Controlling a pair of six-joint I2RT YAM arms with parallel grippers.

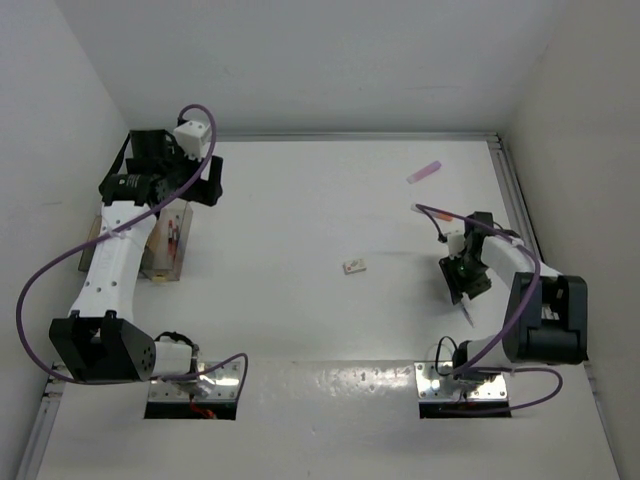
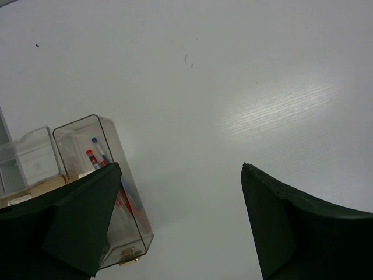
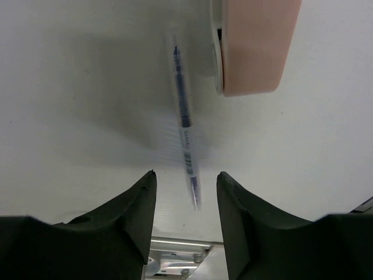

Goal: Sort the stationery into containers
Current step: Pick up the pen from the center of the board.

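The worktop [image 2: 280, 105] is white and smooth, with a soft sheen and fine lines in it. The containers [image 2: 119, 149] are of clear, glossy plastic; a small clasp [image 2: 127, 255] looks like brass. The left pincer [image 2: 179, 175] has matt dark fingers [image 2: 81, 216]. The pen [image 3: 185, 125] has a clear plastic barrel.

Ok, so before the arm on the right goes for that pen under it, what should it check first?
1. Right gripper open: ok, its fingers stand apart.
2. Thin pen lined up: ok, its near end lies in the gap between the fingers, touching neither.
3. Room around the pen: not ok, a pink block sits close beside its far end.
4. Left gripper free: ok, open and holding nothing.
5. Way into the containers: probably not ok, the left arm lies partly over them in the top view.
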